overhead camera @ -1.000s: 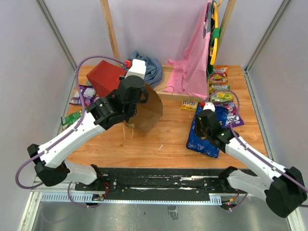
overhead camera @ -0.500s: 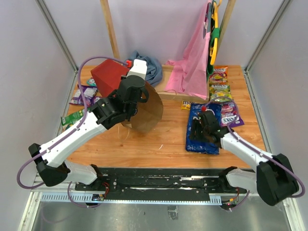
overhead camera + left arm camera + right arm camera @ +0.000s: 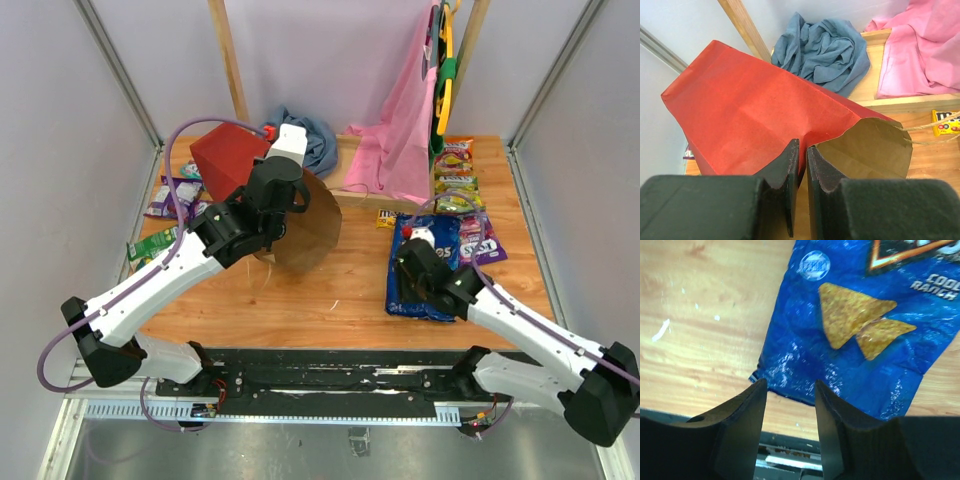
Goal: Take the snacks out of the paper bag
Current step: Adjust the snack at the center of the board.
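Working on a wooden table [image 3: 340, 300] walled by pale panels [image 3: 60, 150], leaving a band of bare wood between the paper bag [image 3: 235, 160] on the left and the Doritos bag [image 3: 403, 290] on the right. Crowding the far edge with a blue-grey cloth [image 3: 318, 140], a hanging pink garment [image 3: 400, 140] and a wooden post [image 3: 228, 60]; lining the right edge with a row of snacks [image 3: 458, 170]; tucking a purple packet [image 3: 165, 195] and a green packet [image 3: 150, 245] against the left edge beside the bag.

Reaching the left arm diagonally from the near-left corner up to the bag, pinching its rim with the left gripper [image 3: 802, 146], jaws almost together on the paper edge where red outside meets brown inside. Holding the bag with its mouth turned toward the table's middle, red body stretching toward the far left, twine handle [image 3: 927, 132] trailing from the mouth. Bending the right arm in from the near-right corner, hovering the right gripper [image 3: 790, 385] over the near corner of the Doritos bag, jaws spread apart and gripping nothing, the packet lying flat on the wood beneath.

Reading "COOL RANCH" in white on the blue packet; showing part of an "m" logo on the yellow M&M's packet [image 3: 946, 122] lying beyond the paper bag's mouth; finding the other labels too small to read.
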Controlling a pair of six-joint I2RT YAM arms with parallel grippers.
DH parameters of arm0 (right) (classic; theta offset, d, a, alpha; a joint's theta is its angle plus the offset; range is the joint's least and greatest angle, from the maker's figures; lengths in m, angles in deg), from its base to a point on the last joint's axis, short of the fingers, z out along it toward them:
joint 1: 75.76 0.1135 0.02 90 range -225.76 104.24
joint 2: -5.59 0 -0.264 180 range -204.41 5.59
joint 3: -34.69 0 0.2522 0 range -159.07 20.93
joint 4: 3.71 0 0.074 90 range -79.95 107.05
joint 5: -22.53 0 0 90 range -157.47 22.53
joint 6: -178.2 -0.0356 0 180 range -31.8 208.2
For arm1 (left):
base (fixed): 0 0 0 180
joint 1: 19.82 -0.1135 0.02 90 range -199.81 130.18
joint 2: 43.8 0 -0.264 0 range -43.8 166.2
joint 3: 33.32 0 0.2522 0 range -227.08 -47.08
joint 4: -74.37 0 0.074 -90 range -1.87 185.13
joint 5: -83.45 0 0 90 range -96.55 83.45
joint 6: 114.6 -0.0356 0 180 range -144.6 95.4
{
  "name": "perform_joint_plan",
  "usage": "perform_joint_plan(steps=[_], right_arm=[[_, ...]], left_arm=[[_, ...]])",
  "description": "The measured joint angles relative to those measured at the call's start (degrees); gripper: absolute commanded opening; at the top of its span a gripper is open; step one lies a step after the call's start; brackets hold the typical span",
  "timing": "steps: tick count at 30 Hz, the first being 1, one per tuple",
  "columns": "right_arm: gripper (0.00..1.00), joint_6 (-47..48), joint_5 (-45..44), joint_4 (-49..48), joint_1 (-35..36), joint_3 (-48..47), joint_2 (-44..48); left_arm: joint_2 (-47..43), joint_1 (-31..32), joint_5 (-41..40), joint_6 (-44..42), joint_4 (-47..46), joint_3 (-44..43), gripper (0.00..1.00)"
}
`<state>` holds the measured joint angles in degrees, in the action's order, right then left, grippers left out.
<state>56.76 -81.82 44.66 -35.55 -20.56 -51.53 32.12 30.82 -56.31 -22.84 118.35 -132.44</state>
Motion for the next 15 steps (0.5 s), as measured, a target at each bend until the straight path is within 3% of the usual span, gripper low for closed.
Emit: perform_joint_plan(steps=[4,9,15], right_arm=[[0.34,1.57,-1.92,2.08,7.43,-0.04,-2.51],[0.41,5.07,-5.14,5.44,16.02,-4.2,-10.78],[0.43,9.86,-5.9,6.01,20.06,-7.43,-19.63]], left_arm=[[0.0,0.0,0.37,0.07,-0.04,0.31,0.16],[-0.02,0.0,0.61,0.26,0.0,0.31,0.16],[-0.02,0.0,0.7,0.68,0.11,0.35,0.16]])
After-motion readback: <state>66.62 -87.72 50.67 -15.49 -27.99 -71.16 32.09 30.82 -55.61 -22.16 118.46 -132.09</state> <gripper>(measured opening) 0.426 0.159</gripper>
